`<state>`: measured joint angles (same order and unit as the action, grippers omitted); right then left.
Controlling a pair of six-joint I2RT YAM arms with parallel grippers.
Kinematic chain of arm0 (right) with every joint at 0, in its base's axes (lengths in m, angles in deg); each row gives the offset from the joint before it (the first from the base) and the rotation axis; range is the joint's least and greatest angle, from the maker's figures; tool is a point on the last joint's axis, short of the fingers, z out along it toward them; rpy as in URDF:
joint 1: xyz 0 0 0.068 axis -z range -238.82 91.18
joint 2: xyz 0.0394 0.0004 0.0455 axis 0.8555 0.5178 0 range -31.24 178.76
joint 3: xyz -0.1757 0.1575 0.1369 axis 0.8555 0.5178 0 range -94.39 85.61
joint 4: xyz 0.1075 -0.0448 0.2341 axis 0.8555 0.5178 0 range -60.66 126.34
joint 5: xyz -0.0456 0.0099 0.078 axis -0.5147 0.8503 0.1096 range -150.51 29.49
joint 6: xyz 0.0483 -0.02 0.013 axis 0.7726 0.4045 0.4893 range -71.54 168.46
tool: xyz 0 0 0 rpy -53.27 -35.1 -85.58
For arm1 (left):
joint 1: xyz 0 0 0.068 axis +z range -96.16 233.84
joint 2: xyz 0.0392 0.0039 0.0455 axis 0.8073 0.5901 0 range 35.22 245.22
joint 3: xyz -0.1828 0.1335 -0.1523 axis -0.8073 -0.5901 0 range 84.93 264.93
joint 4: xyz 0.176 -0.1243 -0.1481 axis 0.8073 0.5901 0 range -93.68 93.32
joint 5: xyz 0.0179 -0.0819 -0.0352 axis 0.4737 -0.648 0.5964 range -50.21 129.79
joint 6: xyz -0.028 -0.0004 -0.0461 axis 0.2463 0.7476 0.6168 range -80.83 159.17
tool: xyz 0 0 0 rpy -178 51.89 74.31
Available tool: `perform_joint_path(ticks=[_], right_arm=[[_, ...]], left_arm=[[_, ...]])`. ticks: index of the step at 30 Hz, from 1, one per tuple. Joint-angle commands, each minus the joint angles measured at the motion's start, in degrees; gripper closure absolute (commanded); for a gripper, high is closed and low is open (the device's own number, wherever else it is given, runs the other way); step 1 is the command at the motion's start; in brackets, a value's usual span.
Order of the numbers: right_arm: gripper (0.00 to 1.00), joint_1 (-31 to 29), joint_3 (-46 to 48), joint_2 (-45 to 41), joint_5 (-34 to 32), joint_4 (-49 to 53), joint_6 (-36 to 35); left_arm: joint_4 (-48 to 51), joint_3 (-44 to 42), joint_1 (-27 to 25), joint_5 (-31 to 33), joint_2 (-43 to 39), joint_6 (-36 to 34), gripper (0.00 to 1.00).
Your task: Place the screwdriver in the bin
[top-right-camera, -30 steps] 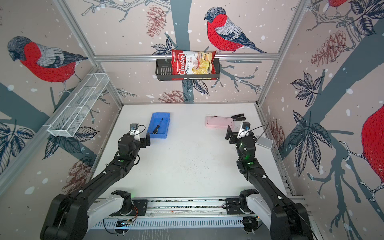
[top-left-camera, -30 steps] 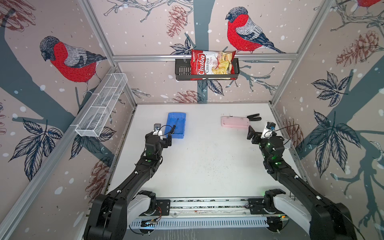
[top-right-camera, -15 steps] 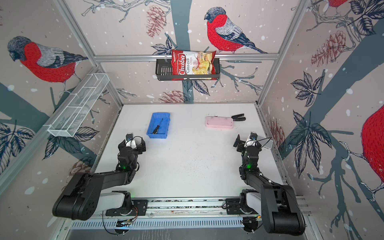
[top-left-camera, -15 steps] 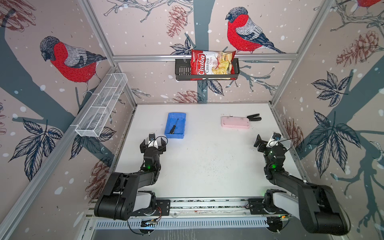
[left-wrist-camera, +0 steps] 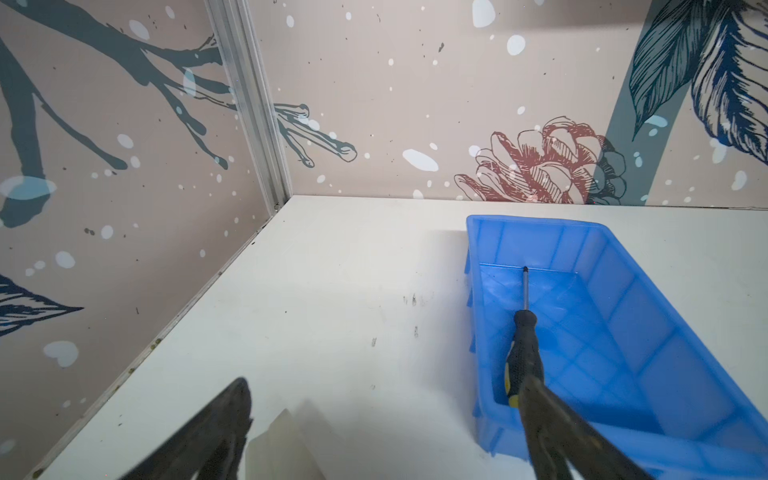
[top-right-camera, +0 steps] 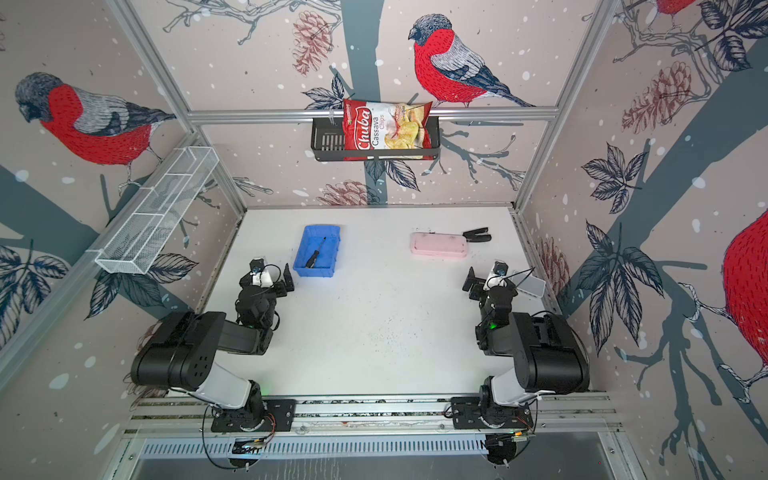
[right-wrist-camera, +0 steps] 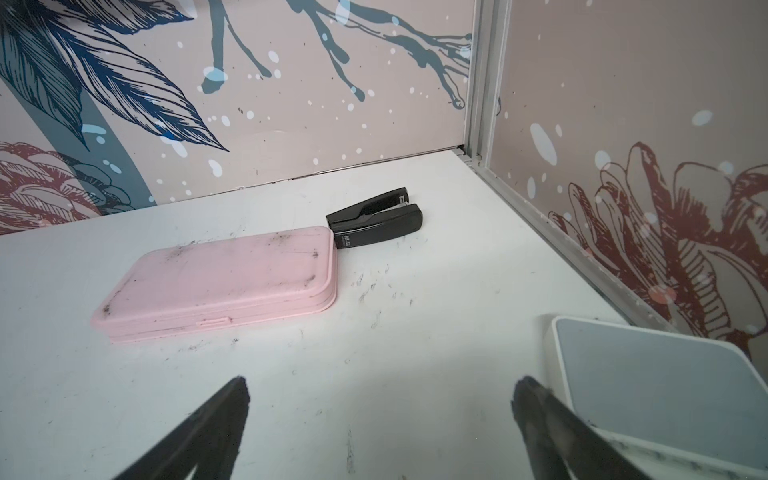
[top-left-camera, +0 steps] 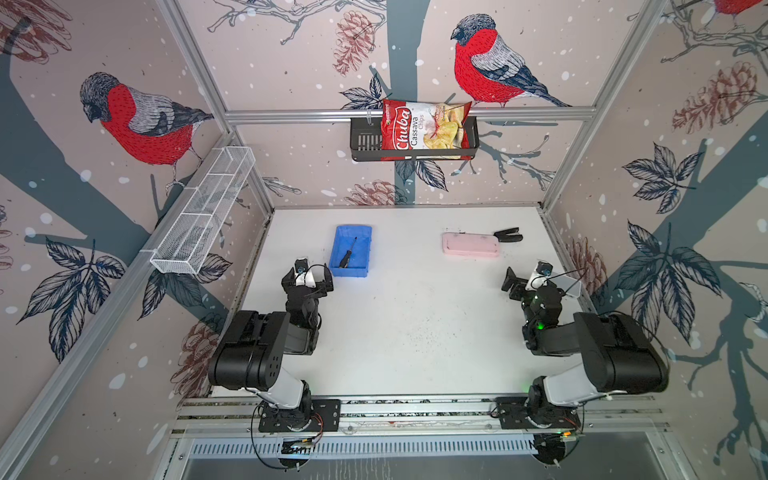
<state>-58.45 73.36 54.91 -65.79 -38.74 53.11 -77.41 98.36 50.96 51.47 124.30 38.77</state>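
Observation:
The screwdriver [top-left-camera: 348,252] [top-right-camera: 316,253] lies loose inside the blue bin [top-left-camera: 353,227] [top-right-camera: 322,227] at the back left of the table, shaft pointing towards the back wall. In the left wrist view the screwdriver [left-wrist-camera: 524,349] rests on the floor of the bin [left-wrist-camera: 536,222], its yellow butt nearest the camera. My left gripper [top-left-camera: 308,274] [top-right-camera: 268,277] [left-wrist-camera: 384,380] stands open and empty just in front of the bin, to its left. My right gripper [top-left-camera: 530,282] [top-right-camera: 490,282] [right-wrist-camera: 382,380] is open and empty at the right.
A pink case [top-left-camera: 471,244] [right-wrist-camera: 220,278] lies at the back right with a black stapler [top-left-camera: 508,235] [right-wrist-camera: 374,222] touching its end. A flat white-rimmed grey box [right-wrist-camera: 665,382] sits by the right wall. A wire basket [top-left-camera: 203,212] hangs on the left wall.
Both arms have drawn back towards the front rail and folded up. The left gripper has moved away from the bin. The screwdriver has stayed in the bin.

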Motion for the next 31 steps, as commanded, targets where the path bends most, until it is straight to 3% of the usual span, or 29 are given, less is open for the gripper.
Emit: perform_joint_path(ticks=[1,31], right_arm=[[0.01,-0.1,-0.8,0.4,1.1,-2.1,-0.4],[0.00,-0.1,-1.5,-0.1,0.9,0.0,-0.3]], left_arm=[[-0.3,0.2,0.3,-1.7,0.1,0.5,0.02],[-0.8,0.1,0.1,-1.1,0.2,0.2,0.02]])
